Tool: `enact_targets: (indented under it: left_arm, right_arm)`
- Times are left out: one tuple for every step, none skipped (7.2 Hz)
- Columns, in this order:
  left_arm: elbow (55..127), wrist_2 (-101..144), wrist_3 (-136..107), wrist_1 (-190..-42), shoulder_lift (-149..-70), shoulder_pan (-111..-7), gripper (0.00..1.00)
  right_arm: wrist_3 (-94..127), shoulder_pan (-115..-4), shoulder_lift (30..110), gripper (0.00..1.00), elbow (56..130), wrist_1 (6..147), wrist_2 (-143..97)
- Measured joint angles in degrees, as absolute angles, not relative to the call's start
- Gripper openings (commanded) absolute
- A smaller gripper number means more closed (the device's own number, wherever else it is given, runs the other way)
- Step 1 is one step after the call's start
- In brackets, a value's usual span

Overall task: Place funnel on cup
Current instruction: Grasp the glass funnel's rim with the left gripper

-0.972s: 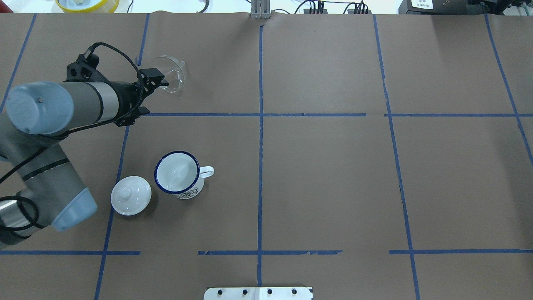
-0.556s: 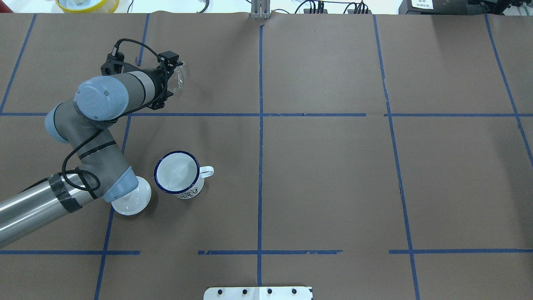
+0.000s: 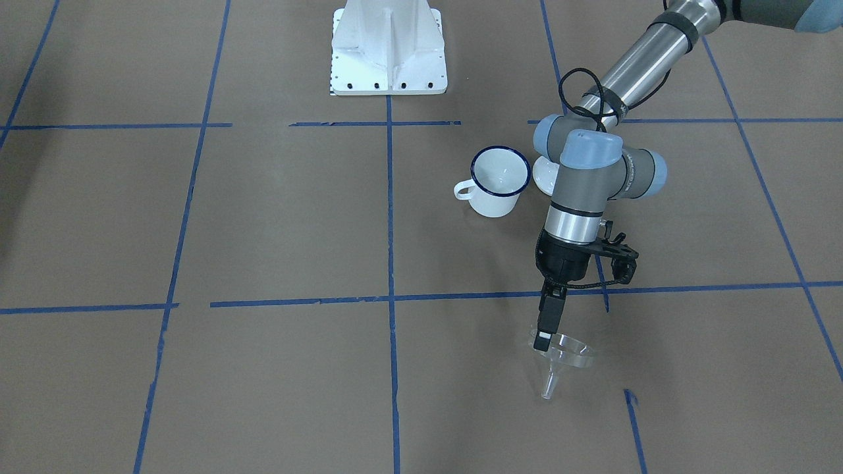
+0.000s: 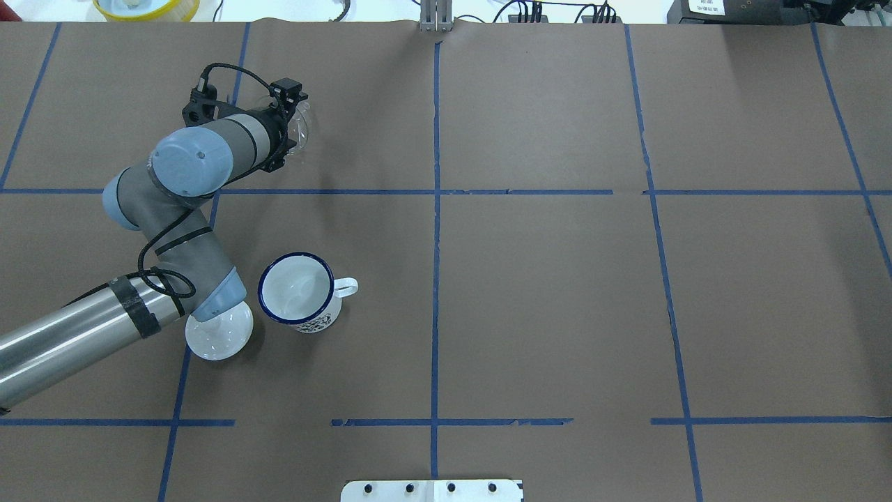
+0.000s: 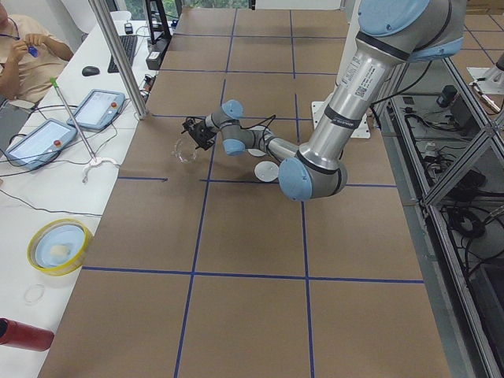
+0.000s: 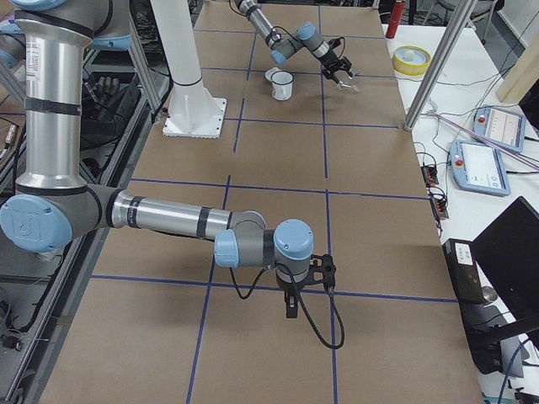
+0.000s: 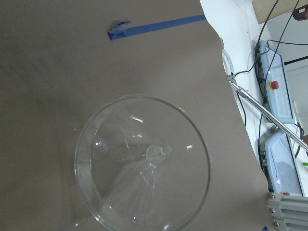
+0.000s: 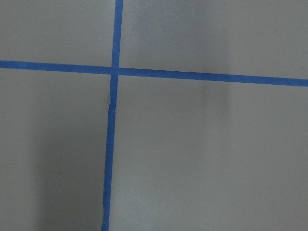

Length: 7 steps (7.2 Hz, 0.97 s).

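Observation:
The clear funnel [image 3: 565,354] lies tilted on the brown paper, with its spout pointing away from the robot. In the left wrist view [image 7: 142,161] I look into its round rim, and no fingers show. My left gripper [image 3: 544,332] is right at the funnel's near rim and looks open, with nothing held. In the overhead view it [image 4: 287,122] partly covers the funnel [image 4: 302,129]. The white cup [image 4: 296,289] with the dark blue rim stands upright and empty, nearer the robot, apart from the funnel. My right gripper [image 6: 290,307] hangs low over bare paper far off; I cannot tell whether it is open or shut.
A round white knobbed lid [image 4: 226,341] lies just left of the cup, partly under my left arm's elbow. A yellow-rimmed bowl [image 4: 146,7] sits beyond the table's far edge. Blue tape lines cross the paper. An operator's desk with tablets [image 5: 94,110] borders the far side.
My left arm has swung in over the lid, and its wrist has moved closer to the funnel. The funnel and the cup have not moved.

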State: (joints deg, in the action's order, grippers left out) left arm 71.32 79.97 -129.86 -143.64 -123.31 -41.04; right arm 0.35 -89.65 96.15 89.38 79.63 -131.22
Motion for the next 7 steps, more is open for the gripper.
enact_targets:
  left_arm:
    - [71.1, 79.8, -130.3, -144.0, -123.4, -41.9, 0.64]
    - [70.8, 79.7, -130.5, -144.2, -123.5, -42.9, 0.64]
    - [70.4, 79.7, -130.5, -144.2, -123.5, -43.6, 0.64]
    - [70.0, 79.7, -130.5, -144.4, -123.5, -43.8, 0.64]
    - [69.6, 79.7, -130.5, -144.6, -123.5, -43.9, 0.53]
    - [69.1, 79.8, -130.5, -145.0, -123.5, -43.9, 0.20]
    - [68.8, 79.8, -130.4, -145.5, -123.6, -43.9, 0.00]
  right_arm:
    - [0.4, -89.6, 96.2, 1.00, 89.4, 79.6, -131.2]
    - [0.4, -89.6, 96.2, 1.00, 89.4, 79.6, -131.2]
    - [0.4, -89.6, 96.2, 1.00, 89.4, 79.6, -131.2]
    - [0.4, -89.6, 96.2, 1.00, 89.4, 79.6, -131.2]
    - [0.4, -89.6, 96.2, 1.00, 89.4, 79.6, -131.2]
    - [0.4, -89.6, 96.2, 1.00, 89.4, 79.6, -131.2]
    - [0.4, -89.6, 96.2, 1.00, 89.4, 79.6, -131.2]
